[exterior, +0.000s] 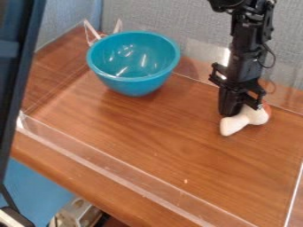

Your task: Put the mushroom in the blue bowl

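Wooden table (130,151) fills the view, its edges lined with a clear wall (142,173). On its far left part sits the blue bowl (133,62), empty and upright. Well apart from it, at the right side, the black arm (249,40) points straight down. Its gripper (240,113) is pinched shut on the mushroom (240,122), which lies on the table, its cream stem sticking out toward the front and a trace of reddish cap at the right.
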You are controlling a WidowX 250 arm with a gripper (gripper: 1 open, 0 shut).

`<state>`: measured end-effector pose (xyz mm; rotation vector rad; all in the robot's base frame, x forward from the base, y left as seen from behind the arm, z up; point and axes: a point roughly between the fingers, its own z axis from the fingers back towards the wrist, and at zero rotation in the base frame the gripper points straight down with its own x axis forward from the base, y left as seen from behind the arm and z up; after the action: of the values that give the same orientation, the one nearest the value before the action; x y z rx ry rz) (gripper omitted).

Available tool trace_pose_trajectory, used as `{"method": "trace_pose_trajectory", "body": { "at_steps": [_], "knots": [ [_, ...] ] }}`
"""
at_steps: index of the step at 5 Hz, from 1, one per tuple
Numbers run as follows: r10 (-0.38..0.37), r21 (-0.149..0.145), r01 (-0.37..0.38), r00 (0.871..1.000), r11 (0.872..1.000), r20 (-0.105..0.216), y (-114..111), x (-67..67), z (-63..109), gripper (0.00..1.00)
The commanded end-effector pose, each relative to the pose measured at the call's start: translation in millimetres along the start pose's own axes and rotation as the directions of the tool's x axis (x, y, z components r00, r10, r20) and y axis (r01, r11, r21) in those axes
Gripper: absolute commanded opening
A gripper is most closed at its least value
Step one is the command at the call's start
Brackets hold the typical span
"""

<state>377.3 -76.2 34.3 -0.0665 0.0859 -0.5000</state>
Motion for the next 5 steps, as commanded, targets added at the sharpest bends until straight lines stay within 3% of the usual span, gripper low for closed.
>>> {"method": "trace_pose_trajectory", "body": {
  "at_steps": [1, 2, 3, 5],
  "knots": [
    [0.030, 0.032, -0.034, 0.992, 0.999, 0.119, 15.4, 9.6, 47.4, 0.00],
    [0.077, 0.035, -0.082, 0.989, 0.996, 0.129, 34.3, 6.3, 60.7, 0.00],
    [0.106, 0.031, -0.110, 0.986, 0.993, 0.132, 29.2, 12.8, 60.0, 1.00],
    [0.116, 0.029, -0.121, 0.984, 0.992, 0.133, 17.5, 23.5, 57.3, 1.00]
  ]
}}
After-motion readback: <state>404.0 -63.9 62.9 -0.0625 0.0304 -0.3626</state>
